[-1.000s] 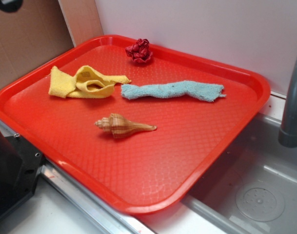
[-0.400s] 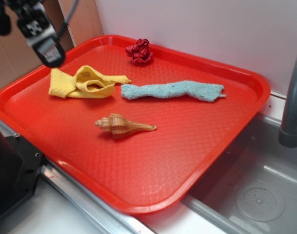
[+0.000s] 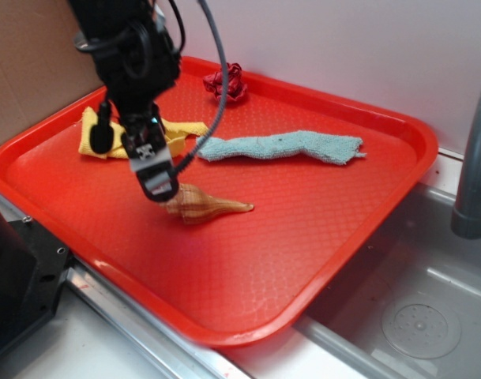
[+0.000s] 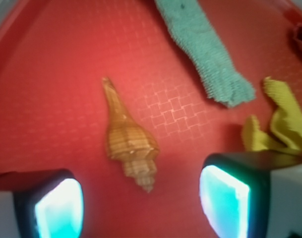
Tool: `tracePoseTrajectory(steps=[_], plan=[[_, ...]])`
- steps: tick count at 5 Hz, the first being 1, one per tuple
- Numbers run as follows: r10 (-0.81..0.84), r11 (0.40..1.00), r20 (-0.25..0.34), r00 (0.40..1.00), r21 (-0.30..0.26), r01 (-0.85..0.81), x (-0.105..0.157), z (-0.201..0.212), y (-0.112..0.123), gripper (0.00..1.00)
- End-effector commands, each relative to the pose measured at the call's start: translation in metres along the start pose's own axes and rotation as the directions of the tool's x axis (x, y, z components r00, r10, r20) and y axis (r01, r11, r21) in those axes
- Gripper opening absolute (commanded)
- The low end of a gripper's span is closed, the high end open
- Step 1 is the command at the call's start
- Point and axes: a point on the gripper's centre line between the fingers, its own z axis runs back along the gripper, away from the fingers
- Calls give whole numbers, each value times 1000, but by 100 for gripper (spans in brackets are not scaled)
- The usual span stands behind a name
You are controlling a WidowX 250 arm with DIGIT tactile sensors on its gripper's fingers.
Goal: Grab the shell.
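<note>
Wrist view: hand [image 4: 141,203] spread wide, empty, fingers [image 4: 59,208] flanking knobby end of shell [image 4: 128,144], not touching

Bare tray [image 4: 56,74] all round the shell [image 4: 128,144]; nearest clutter (yellow cloth [image 4: 279,124]) beside one claw finger [image 4: 230,193].

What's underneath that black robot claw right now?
The shell lies on the red tray below the open gripper, between its fingers. From the side view, the gripper hides the shell's knobby end.
</note>
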Motion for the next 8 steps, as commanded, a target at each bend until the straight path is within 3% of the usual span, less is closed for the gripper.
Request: tracePoseTrajectory(steps=[1, 2, 3, 4, 6, 8], plan=[[-66, 998, -52, 996, -24, 65, 2, -39, -9, 100], [-47, 999, -84, 995, -25, 45, 7, -48, -4, 55], [-30, 1000, -126, 992, 4, 31, 10, -53, -1, 0], [31, 999, -136, 990, 44, -25, 9, -37, -4, 0], [356, 935, -76, 931, 40, -354, 15, 33, -4, 0], [574, 818, -26, 819, -40, -574, 1, 111, 13, 0]])
